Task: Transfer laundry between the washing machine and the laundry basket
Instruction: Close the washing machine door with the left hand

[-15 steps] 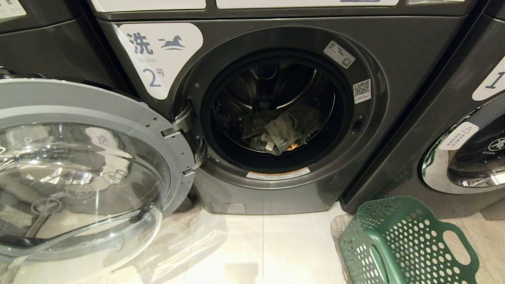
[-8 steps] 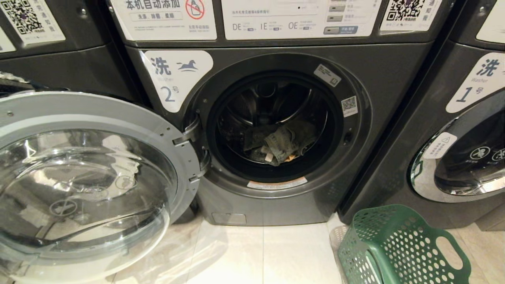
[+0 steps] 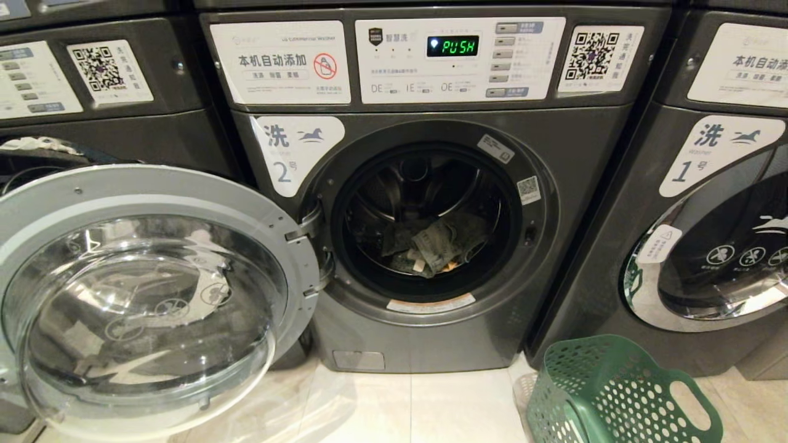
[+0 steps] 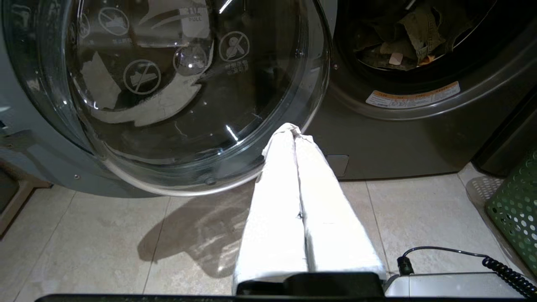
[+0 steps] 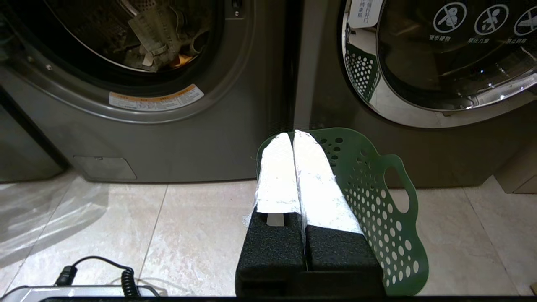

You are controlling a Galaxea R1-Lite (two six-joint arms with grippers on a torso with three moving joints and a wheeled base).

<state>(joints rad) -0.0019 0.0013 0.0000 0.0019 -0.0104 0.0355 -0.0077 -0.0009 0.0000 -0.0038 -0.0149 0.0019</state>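
Observation:
The washing machine [image 3: 572, 184] marked 2 fills the middle of the head view. Its glass door [image 3: 154, 295] is swung wide open to the left. Grey-green laundry [image 3: 437, 243] with a bit of orange beneath lies low in the drum. The dark green laundry basket [image 3: 615, 394] stands on the floor at the lower right, tilted. Neither arm shows in the head view. My left gripper [image 4: 293, 130] is shut and empty, low over the floor by the door's lower rim. My right gripper [image 5: 293, 135] is shut and empty, just in front of the basket [image 5: 377, 188].
The like machine marked 1 [image 3: 708, 215] stands at the right with its door shut, and another machine [image 3: 92, 92] stands at the left behind the open door. Pale floor tiles [image 3: 431, 406] lie before the machines. A coiled black cable [image 4: 499, 264] sits by my base.
The head view has tilted upward, so the whole scene slid down and the control panel with its lit display came into view. Nothing in the scene itself moved.

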